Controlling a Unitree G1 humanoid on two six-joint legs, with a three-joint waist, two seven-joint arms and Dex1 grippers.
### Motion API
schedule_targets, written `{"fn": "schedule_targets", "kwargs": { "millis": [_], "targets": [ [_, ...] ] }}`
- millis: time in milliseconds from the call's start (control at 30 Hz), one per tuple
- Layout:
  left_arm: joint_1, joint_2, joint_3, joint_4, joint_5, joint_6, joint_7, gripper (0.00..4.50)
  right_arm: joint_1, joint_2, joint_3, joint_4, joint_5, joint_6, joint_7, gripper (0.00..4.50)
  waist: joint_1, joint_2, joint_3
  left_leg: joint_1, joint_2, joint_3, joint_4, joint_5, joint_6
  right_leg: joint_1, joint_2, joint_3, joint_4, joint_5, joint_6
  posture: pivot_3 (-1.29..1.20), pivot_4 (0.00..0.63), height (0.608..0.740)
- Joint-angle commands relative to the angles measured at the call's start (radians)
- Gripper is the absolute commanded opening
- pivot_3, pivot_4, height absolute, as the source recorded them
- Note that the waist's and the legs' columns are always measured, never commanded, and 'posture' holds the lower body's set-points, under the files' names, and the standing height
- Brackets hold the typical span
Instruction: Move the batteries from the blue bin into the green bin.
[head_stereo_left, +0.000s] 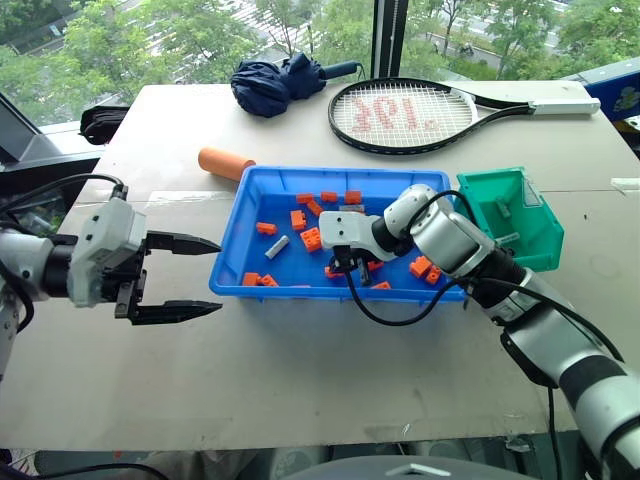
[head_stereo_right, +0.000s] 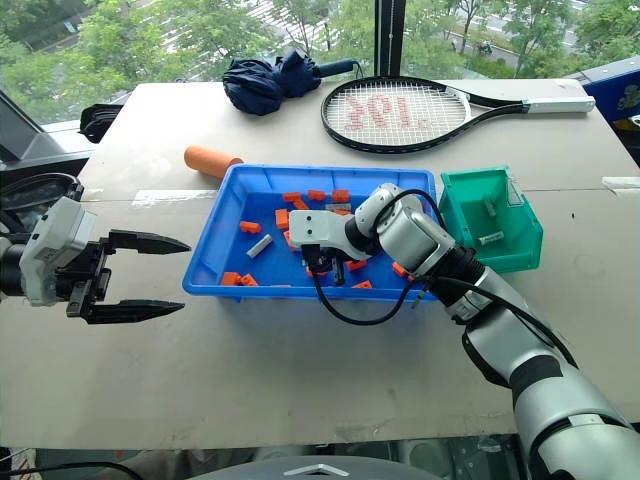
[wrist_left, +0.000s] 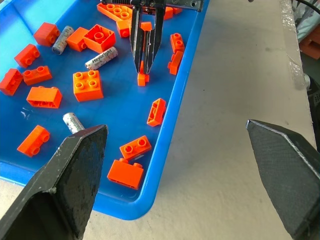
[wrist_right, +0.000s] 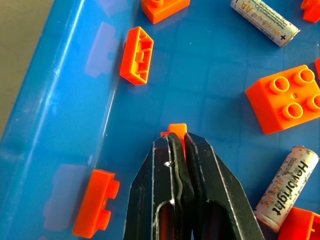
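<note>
Right gripper (wrist_right: 178, 142) sits clamped shut in the blue bin (head_stereo_left: 232, 262), tips at a small orange brick (wrist_right: 176, 131), no battery between them. Batteries (wrist_right: 286, 187) lie just beside; it should reopen and straddle one. Left gripper (head_stereo_left: 172, 277) hangs open over the counter (head_stereo_left: 300, 370)

We can read "AA" and a plus sign on one battery (wrist_right: 265, 21) lying in the blue bin (wrist_right: 60, 115). Another battery (wrist_right: 286, 187) reads "Heybright". Red marks like "101" cover the racket strings (head_stereo_left: 395, 112).

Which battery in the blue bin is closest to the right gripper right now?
The Heybright-lettered battery, lying just beside the shut right gripper. The battery marked AA lies clearly farther from the fingertips.
</note>
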Motion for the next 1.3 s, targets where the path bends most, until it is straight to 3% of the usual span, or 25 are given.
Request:
{"fn": "schedule_targets", "kwargs": {
  "millis": [33, 100, 133, 400, 900, 1100, 1233, 1300],
  "targets": [
    [-0.011, 0.004, 0.018, -0.001, -0.001, -0.01, 0.0, 4.5, -0.016, 0.005, -0.032, -0.035, 0.034, 0.03, 0.031, 0.57, 0.0, 0.0, 0.0, 0.0, 0.0, 0.0, 0.0, 0.0, 0.0, 0.0, 0.0, 0.0, 0.0, 0.0, 0.0, 0.0, 0.15, 0.74],
    [-0.013, 0.006, 0.021, 0.006, 0.002, -0.012, 0.001, 4.5, -0.034, 0.019, -0.066, -0.021, 0.038, 0.023, -0.009, 1.14, 0.0, 0.0, 0.0, 0.0, 0.0, 0.0, 0.0, 0.0, 0.0, 0.0, 0.0, 0.0, 0.0, 0.0, 0.0, 0.0, 0.15, 0.74],
    [-0.015, 0.007, 0.022, 0.011, 0.003, -0.012, 0.002, 4.5, -0.047, 0.031, -0.085, 0.003, 0.03, 0.01, -0.048, 1.9, 0.0, 0.0, 0.0, 0.0, 0.0, 0.0, 0.0, 0.0, 0.0, 0.0, 0.0, 0.0, 0.0, 0.0, 0.0, 0.0, 0.15, 0.74],
    [-0.037, 0.014, 0.025, 0.052, 0.009, -0.011, 0.008, 4.5, -0.09, 0.052, -0.149, 0.058, 0.056, 0.037, -0.083, 1.9, 0.0, 0.0, 0.0, -0.001, 0.0, 0.0, 0.0, 0.0, -0.001, -0.002, 0.0, 0.0, 0.001, 0.0, 0.0, 0.0, 0.15, 0.74],
    [-0.098, 0.011, -0.022, 0.058, 0.028, 0.002, 0.019, 4.5, -0.154, 0.131, -0.086, 0.369, -0.078, -0.024, -0.177, 1.9, -0.004, 0.0, 0.0, -0.001, 0.0, 0.0, 0.0, 0.001, -0.001, -0.003, 0.001, 0.0, 0.001, 0.0, 0.0, 0.0, 0.15, 0.74],
    [-0.102, 0.014, -0.025, 0.052, 0.025, 0.008, 0.025, 4.5, -0.159, 0.152, -0.074, 0.421, -0.099, -0.034, -0.147, 1.9, -0.003, 0.0, 0.0, -0.001, 0.0, 0.001, 0.0, 0.001, -0.001, -0.003, 0.001, 0.001, 0.001, 0.0, 0.0, 0.0, 0.15, 0.74],
    [-0.107, 0.015, -0.026, 0.048, 0.023, 0.016, 0.028, 4.5, -0.158, 0.16, -0.08, 0.425, -0.101, -0.048, -0.141, 0.2, -0.004, 0.0, 0.0, -0.001, 0.0, 0.001, 0.0, 0.001, -0.001, -0.003, 0.001, 0.001, 0.001, 0.0, 0.0, 0.0, 0.15, 0.74],
    [-0.111, 0.015, -0.028, 0.047, 0.023, 0.02, 0.028, 4.5, -0.157, 0.16, -0.085, 0.417, -0.101, -0.047, -0.141, 0.09, -0.003, 0.0, 0.0, -0.001, 0.0, 0.0, 0.0, 0.001, -0.001, -0.003, 0.001, 0.001, 0.001, 0.0, 0.0, 0.0, 0.15, 0.74]
  ]
}}
